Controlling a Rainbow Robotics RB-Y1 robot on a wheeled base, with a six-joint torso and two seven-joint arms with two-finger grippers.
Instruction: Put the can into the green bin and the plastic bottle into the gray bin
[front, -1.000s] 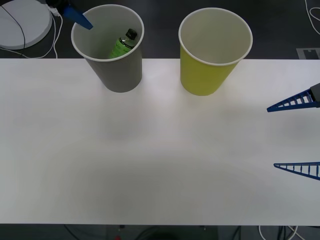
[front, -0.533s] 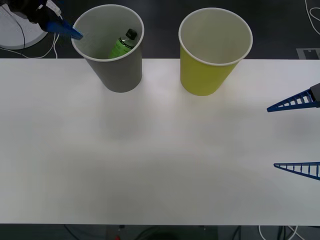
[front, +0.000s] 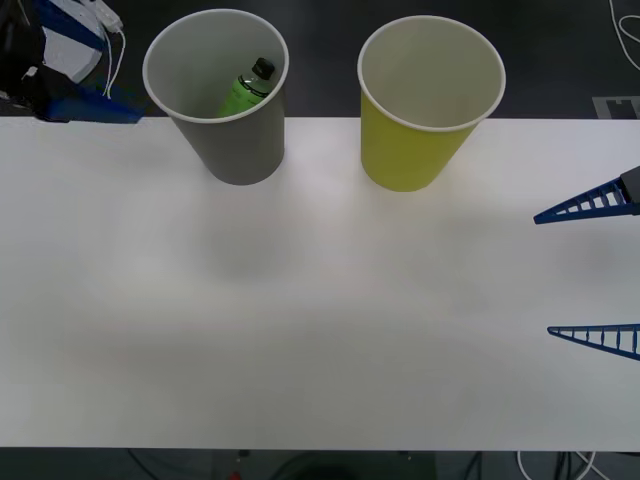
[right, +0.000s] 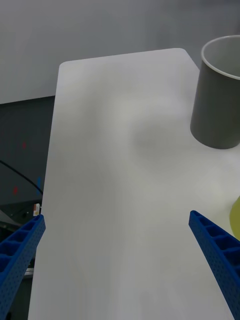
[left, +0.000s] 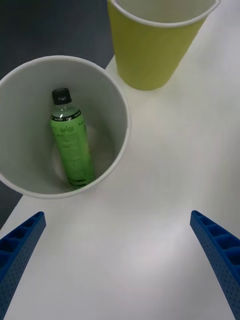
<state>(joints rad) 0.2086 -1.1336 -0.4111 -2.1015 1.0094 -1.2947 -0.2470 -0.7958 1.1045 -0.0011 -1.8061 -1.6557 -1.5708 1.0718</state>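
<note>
The plastic bottle (left: 71, 147) lies inside the gray bin (front: 225, 150); no can is visible, the green bin (front: 415, 150) looks empty; both arms' fingers are apart

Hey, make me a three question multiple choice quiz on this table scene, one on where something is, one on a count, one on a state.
1. Where is the small green-labelled plastic bottle with the black cap?
A. Inside the gray cup-shaped bin
B. Inside the yellow-green bin
C. Lying on the table

2. How many cup-shaped bins stand on the white table?
A. One
B. Two
C. Three

3. What state is the right tool in?
A. Shut on a bottle
B. Shut, empty
C. Open, empty

Answers:
1 A: the bottle leans inside the gray bin.
2 B: gray bin and yellow-green cup-shaped bin stand on the table.
3 C: the right tool has its blue fingers spread, nothing between.
</note>
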